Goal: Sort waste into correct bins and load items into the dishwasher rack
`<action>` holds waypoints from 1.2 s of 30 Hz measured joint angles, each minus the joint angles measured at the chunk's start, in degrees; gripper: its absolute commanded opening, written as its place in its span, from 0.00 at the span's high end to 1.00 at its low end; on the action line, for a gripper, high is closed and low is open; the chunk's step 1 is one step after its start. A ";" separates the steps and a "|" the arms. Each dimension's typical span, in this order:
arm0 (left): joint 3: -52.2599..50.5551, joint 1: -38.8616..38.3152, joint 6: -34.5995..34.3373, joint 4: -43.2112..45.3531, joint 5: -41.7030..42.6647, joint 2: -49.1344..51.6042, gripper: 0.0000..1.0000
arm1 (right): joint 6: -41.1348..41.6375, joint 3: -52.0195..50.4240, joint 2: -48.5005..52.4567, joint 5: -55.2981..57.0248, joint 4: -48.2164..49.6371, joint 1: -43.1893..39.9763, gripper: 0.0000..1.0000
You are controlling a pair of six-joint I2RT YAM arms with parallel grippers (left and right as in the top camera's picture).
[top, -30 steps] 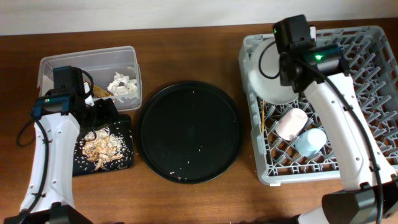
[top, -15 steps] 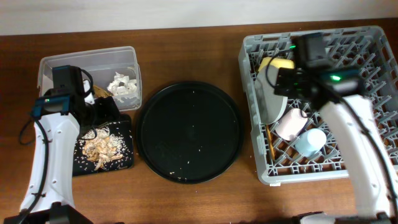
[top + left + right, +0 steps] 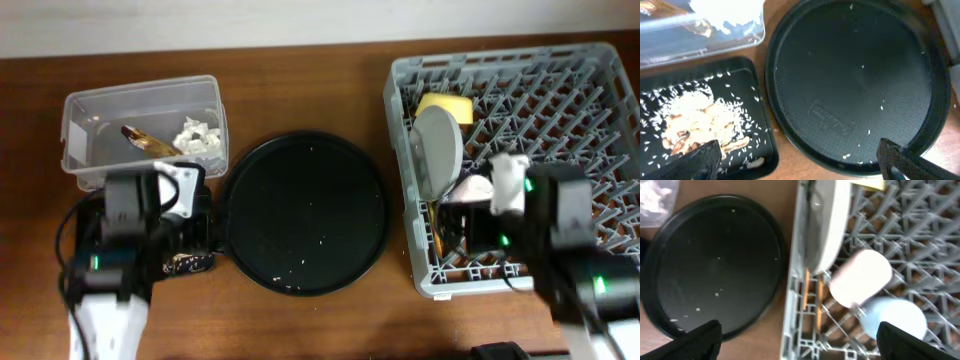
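Observation:
The grey dishwasher rack (image 3: 600,90) holds the pale plate (image 3: 438,150) standing on edge, the yellow bowl (image 3: 445,105), the pink cup (image 3: 860,277), the blue cup (image 3: 892,320) and the chopsticks (image 3: 810,295). My right gripper (image 3: 800,345) hangs open and empty above the rack's front left corner. The clear tub (image 3: 90,120) contains the brown peel (image 3: 150,142) and white tissue (image 3: 197,135). Food scraps with rice (image 3: 700,120) lie in the shallow black tray (image 3: 747,80). My left gripper (image 3: 800,167) is open and empty, over the gap between that tray and the round tray.
A large round black tray (image 3: 303,212) with a few rice grains sits between the bins and the rack. In the overhead view my left arm (image 3: 140,225) covers most of the shallow black tray, and my right arm (image 3: 540,215) covers the cups.
My right gripper opened and left the plate standing in the rack, then drew back toward the front. My left arm also drew back and its jaws spread a little wider.

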 measured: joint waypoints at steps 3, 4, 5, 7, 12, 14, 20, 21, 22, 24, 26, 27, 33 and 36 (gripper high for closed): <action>-6.88 0.00 0.57 0.94 0.00 -15.30 0.01 | 0.07 -6.12 -13.35 4.72 -0.61 0.00 0.01; -6.97 0.00 0.57 1.36 0.00 -17.66 0.01 | 0.11 -6.16 -15.74 5.55 -0.44 0.00 0.01; -6.99 0.00 0.57 1.33 0.00 -18.51 0.01 | 0.07 -6.16 -16.37 5.92 -0.42 0.00 0.01; -7.08 0.00 0.57 1.33 0.00 -18.93 0.01 | 0.02 -6.23 -16.31 6.21 -0.42 0.00 0.01; -7.08 0.00 0.57 1.33 0.00 -18.93 0.01 | 0.07 -6.25 -16.31 6.21 -0.42 0.00 0.01; -7.08 0.00 0.57 1.33 0.00 -18.93 0.01 | -0.09 -6.25 -16.35 6.38 -0.42 0.00 0.01; -7.30 0.00 0.57 1.29 -0.02 -18.93 0.01 | -2.10 -17.14 -29.79 10.08 11.69 0.72 0.01; -7.34 0.00 0.57 1.33 -0.02 -18.93 0.01 | -2.14 -22.97 -36.57 10.08 17.11 1.88 0.01; -7.41 0.00 0.57 1.33 -0.02 -18.99 0.01 | -2.12 -27.15 -40.50 10.23 22.62 2.34 0.01; -7.52 0.00 0.59 1.16 0.00 -19.06 0.01 | -2.14 -40.30 -49.86 9.92 40.19 2.86 0.01; -7.54 0.00 0.59 1.25 0.00 -19.06 0.01 | -2.12 -47.52 -50.07 9.86 50.88 2.80 0.01; -7.54 0.00 0.59 1.33 -0.02 -19.04 0.01 | -2.10 -51.17 -50.16 9.90 56.26 2.08 0.01; -7.61 0.00 0.59 1.31 -0.02 -19.04 0.01 | -2.12 -61.70 -50.23 8.52 56.50 -0.92 0.01; -7.63 0.00 0.59 1.33 0.00 -19.04 0.01 | -2.12 -61.70 -50.21 8.50 56.46 -0.92 0.01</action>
